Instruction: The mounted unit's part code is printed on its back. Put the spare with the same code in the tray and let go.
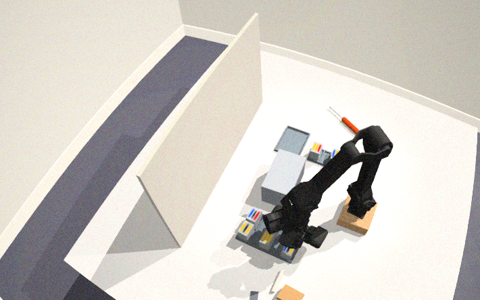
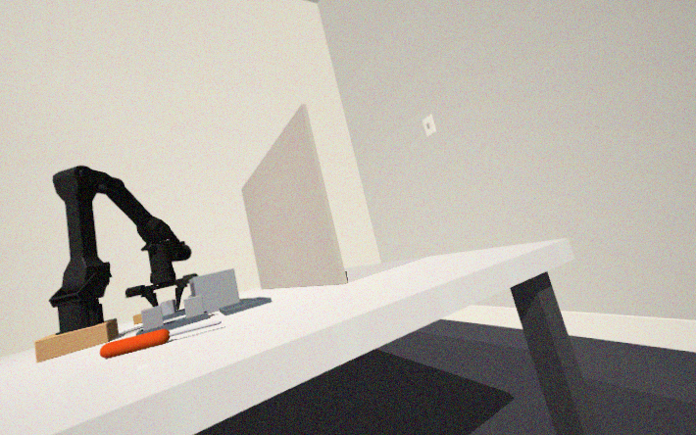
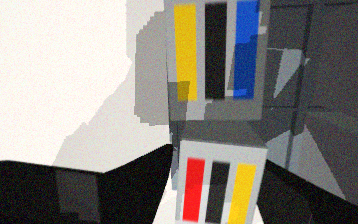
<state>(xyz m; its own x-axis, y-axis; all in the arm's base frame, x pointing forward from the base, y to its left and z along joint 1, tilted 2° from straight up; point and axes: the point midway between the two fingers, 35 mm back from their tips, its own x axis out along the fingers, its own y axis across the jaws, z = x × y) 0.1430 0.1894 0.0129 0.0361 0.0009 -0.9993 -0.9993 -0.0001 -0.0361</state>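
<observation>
The end effector (image 1: 293,237) (image 2: 167,308) (image 3: 209,155) has its fingers either side of the red-black-yellow spare (image 3: 220,182), though I can't tell whether they grip it. From above, a grey box (image 1: 284,169) (image 2: 216,288) stands at eleven o'clock, with the shallow tray (image 1: 291,139) (image 2: 247,306) beyond. An upright panel (image 1: 212,123) (image 2: 292,205) rises from the white surface (image 1: 424,141) (image 2: 436,276) at ten.

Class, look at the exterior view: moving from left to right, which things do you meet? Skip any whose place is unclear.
Orange screwdriver handle, large pale grey box, upright beige panel, small white wall plate, black table leg.
</observation>
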